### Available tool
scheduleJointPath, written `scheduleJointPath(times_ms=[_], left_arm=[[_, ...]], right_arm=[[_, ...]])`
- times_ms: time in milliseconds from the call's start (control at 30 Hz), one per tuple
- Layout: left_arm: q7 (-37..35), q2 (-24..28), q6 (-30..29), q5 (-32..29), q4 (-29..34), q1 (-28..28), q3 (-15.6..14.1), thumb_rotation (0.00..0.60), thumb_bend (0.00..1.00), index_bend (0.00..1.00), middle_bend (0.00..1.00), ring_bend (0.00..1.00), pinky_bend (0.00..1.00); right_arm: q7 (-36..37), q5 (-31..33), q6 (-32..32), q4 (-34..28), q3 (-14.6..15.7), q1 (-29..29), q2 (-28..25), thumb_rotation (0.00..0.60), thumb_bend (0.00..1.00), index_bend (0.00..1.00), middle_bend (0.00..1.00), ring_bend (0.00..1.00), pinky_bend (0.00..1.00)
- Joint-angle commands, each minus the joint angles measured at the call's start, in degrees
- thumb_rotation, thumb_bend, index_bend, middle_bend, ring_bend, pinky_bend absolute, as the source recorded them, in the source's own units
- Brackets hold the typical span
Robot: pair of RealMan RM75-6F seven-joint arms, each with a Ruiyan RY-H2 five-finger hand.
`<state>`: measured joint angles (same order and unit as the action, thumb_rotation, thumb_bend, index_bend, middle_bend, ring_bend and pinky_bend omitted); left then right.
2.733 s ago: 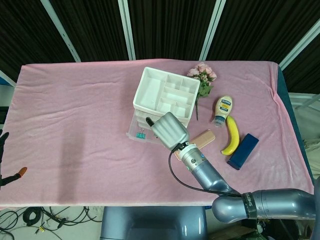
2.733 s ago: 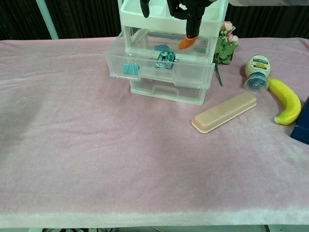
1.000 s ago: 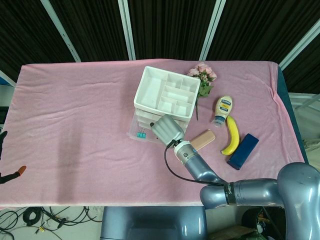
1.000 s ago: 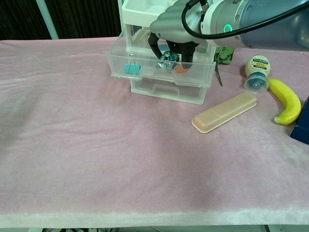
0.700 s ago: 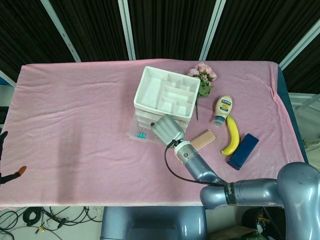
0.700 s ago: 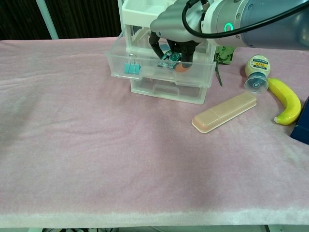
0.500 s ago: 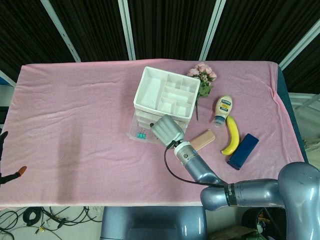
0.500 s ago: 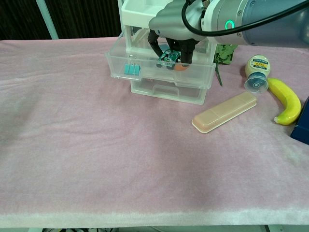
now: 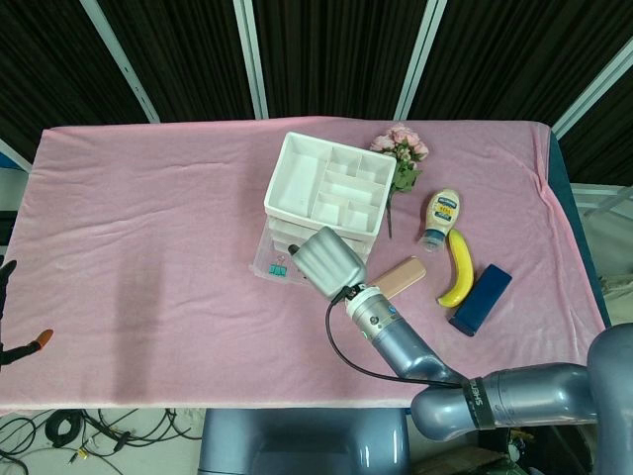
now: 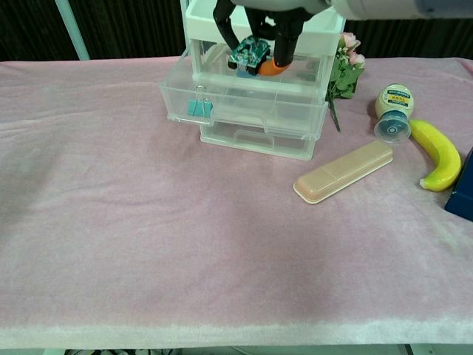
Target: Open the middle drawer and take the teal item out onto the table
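The clear drawer unit [image 10: 255, 137] with a white divided tray [image 9: 326, 188] on top stands at the back of the pink table. Its middle drawer [image 10: 244, 111] is pulled out. My right hand [image 10: 259, 26] hangs above that drawer and pinches a small teal patterned item [image 10: 247, 52], lifted clear of the drawer's rim. A teal binder clip [image 10: 196, 107] stays at the drawer's front left corner. In the head view my right hand [image 9: 326, 259] covers the drawer's right part, with the binder clip [image 9: 277, 267] beside it. My left hand [image 9: 15, 332] shows only at the far left edge, off the table, fingers apart.
A tan flat case [image 10: 344, 171] lies right of the drawers. Further right are an upside-down mayonnaise bottle [image 10: 392, 111], a banana [image 10: 436, 155] and a dark blue box [image 9: 482, 299]. Pink flowers [image 10: 344, 66] lie beside the unit.
My right hand closed on the teal patterned item inside the drawer, then rose with it above the drawer. The binder clip and left hand stayed put.
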<state>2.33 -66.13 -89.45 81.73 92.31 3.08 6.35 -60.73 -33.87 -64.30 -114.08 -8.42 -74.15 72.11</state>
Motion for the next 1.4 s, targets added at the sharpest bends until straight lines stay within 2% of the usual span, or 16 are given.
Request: scheduleJointPath(times_ms=[33, 200, 300, 467, 633, 767, 1000, 1167, 1400], left_arm=[[-0.03, -0.05, -0.24, 0.15, -0.03, -0.08, -0.02, 0.6, 0.0, 0.0, 0.0, 0.0, 0.0], [-0.1, -0.08, -0.7, 0.41, -0.07, -0.26, -0.05, 0.6, 0.0, 0.0, 0.0, 0.0, 0.0], [-0.06, -0.08, -1.06, 0.77, -0.14, -0.37, -0.13, 0.6, 0.0, 0.0, 0.0, 0.0, 0.0], [-0.18, 0.04, -1.46, 1.1, -0.24, -0.61, -0.29, 0.6, 0.0, 0.0, 0.0, 0.0, 0.0], [-0.02, -0.03, -2.01, 1.67, -0.29, -0.81, -0.47, 0.6, 0.0, 0.0, 0.0, 0.0, 0.0], [0.01, -0.1, -2.33, 1.7, -0.22, -1.01, -0.5, 0.6, 0.0, 0.0, 0.0, 0.0, 0.0], [-0.2, 0.06, -1.96, 1.46, -0.17, -0.92, -0.42, 0.6, 0.0, 0.0, 0.0, 0.0, 0.0], [-0.2, 0.13, -1.75, 1.42, -0.05, -0.9, -0.46, 0.6, 0.0, 0.0, 0.0, 0.0, 0.0], [-0.24, 0.21, -1.46, 1.43, 0.03, -0.81, -0.52, 0.6, 0.0, 0.0, 0.0, 0.0, 0.0]], right_arm=[[1.87, -2.75, -2.96, -4.9, -1.01, 1.96, -4.58, 0.6, 0.28, 0.54, 0.91, 0.92, 0.8], [5.57, -7.17, -6.23, -9.83, -1.46, 5.52, -9.9, 0.6, 0.28, 0.54, 0.91, 0.92, 0.8], [7.56, -10.47, -8.0, -13.14, -0.16, 8.9, -14.41, 0.6, 0.28, 0.54, 0.91, 0.92, 0.8], [14.07, -14.99, -9.51, -16.77, 3.31, 15.92, -19.64, 0.6, 0.28, 0.54, 0.91, 0.92, 0.8], [19.32, -21.26, -8.93, -14.95, 9.31, 23.09, -20.98, 0.6, 0.28, 0.54, 0.91, 0.92, 0.8], [23.07, -25.15, -8.36, -10.32, 13.07, 27.89, -19.23, 0.6, 0.28, 0.54, 0.91, 0.92, 0.8], [28.4, -27.66, -6.64, -2.17, 16.09, 33.37, -14.1, 0.6, 0.28, 0.54, 0.91, 0.92, 0.8], [29.23, -26.78, -4.54, 5.36, 16.67, 36.55, -7.34, 0.6, 0.28, 0.54, 0.91, 0.92, 0.8], [29.27, -26.2, -3.13, 10.19, 16.58, 38.63, -2.62, 0.6, 0.28, 0.54, 0.91, 0.92, 0.8]])
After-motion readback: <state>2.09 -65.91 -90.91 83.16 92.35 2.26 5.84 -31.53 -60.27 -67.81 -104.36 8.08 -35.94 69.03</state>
